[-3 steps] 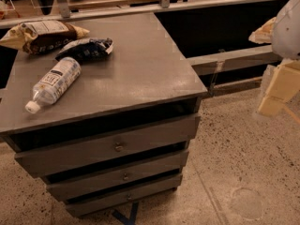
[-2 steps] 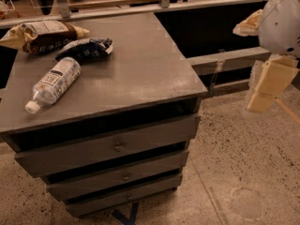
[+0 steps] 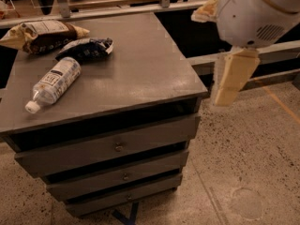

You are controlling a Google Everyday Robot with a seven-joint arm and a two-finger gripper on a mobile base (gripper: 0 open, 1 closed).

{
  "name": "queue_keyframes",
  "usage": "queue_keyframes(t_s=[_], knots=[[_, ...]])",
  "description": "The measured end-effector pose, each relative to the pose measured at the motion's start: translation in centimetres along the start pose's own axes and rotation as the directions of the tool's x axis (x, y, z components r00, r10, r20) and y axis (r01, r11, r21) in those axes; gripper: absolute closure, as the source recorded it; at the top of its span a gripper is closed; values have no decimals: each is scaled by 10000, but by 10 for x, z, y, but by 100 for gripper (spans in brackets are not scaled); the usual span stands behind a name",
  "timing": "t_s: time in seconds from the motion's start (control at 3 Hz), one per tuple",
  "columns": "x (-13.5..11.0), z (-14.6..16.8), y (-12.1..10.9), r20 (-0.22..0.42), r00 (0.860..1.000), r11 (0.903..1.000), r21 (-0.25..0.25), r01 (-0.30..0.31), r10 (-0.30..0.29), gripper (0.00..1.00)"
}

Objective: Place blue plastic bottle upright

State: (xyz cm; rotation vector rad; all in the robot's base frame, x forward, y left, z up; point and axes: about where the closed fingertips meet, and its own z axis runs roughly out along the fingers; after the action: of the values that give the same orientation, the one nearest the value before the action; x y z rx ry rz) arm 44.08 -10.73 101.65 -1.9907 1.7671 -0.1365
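Observation:
The blue plastic bottle [image 3: 54, 83] lies on its side on the left part of the grey cabinet top [image 3: 140, 64]. It is clear and bluish, with a white label bearing dark print, and its white cap points toward the front left edge. My gripper [image 3: 228, 76] hangs in the air off the cabinet's right edge, below the white rounded arm housing [image 3: 260, 13]. It is well to the right of the bottle and holds nothing that I can see.
A tan-and-brown chip bag [image 3: 40, 34] and a dark blue snack bag [image 3: 86, 48] lie at the back left of the top, just behind the bottle. The cabinet has three drawers [image 3: 117, 146]. Speckled floor [image 3: 253, 163] lies to the right. Rails and shelving stand behind.
My arm and gripper have moved left, from the right edge of the view toward the cabinet's right side. The bottle and the bags have not moved.

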Motion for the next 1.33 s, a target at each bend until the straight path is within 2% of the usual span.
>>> queue_keyframes(t_s=[0.33, 0.67, 1.0, 1.33], knots=[[-35, 11, -11, 321, 9946, 9951, -47, 987, -985, 0], [-57, 31, -26, 804, 9797, 9809, -498, 1879, -1836, 0], [-76, 50, -34, 1459, 9428, 9446, -928, 3148, -2999, 0], [-76, 50, -34, 1459, 9427, 9446, -926, 3149, -2999, 0]])
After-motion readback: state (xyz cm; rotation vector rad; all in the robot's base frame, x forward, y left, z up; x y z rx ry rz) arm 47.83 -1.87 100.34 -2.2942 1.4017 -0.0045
